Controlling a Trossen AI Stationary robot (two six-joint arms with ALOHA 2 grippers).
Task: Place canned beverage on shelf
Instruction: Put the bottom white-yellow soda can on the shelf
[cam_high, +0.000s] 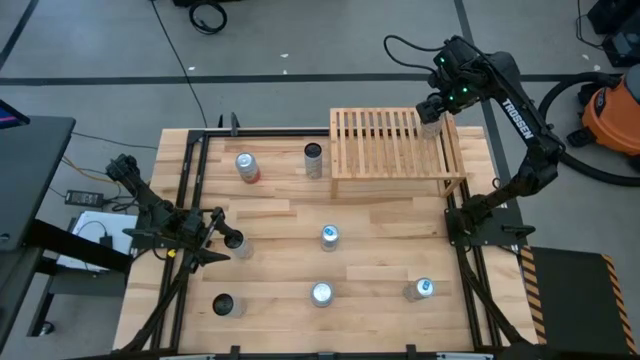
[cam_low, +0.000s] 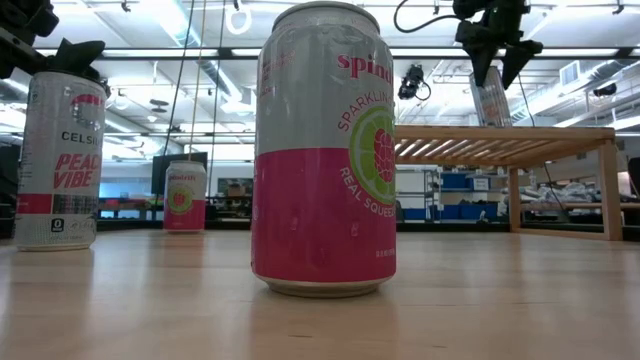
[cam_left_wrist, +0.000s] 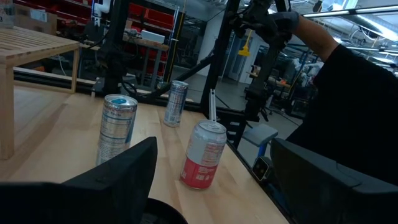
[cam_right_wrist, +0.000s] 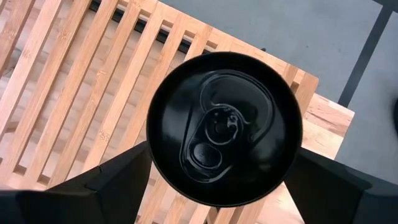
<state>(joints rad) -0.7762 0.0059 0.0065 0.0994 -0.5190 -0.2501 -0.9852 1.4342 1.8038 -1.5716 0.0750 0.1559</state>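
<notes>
The right gripper (cam_high: 431, 112) hangs straight above a black-topped can (cam_right_wrist: 224, 127) standing on the shelf (cam_high: 390, 150) near its far right corner, fingers spread either side, apparently releasing it, while the left gripper (cam_high: 222, 240) waits open near the table's left edge.

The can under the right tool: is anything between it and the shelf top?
Nothing visible. The can stands on the shelf slats at its far right corner, with the right tool straddling its top, fingers spread on either side.
</notes>
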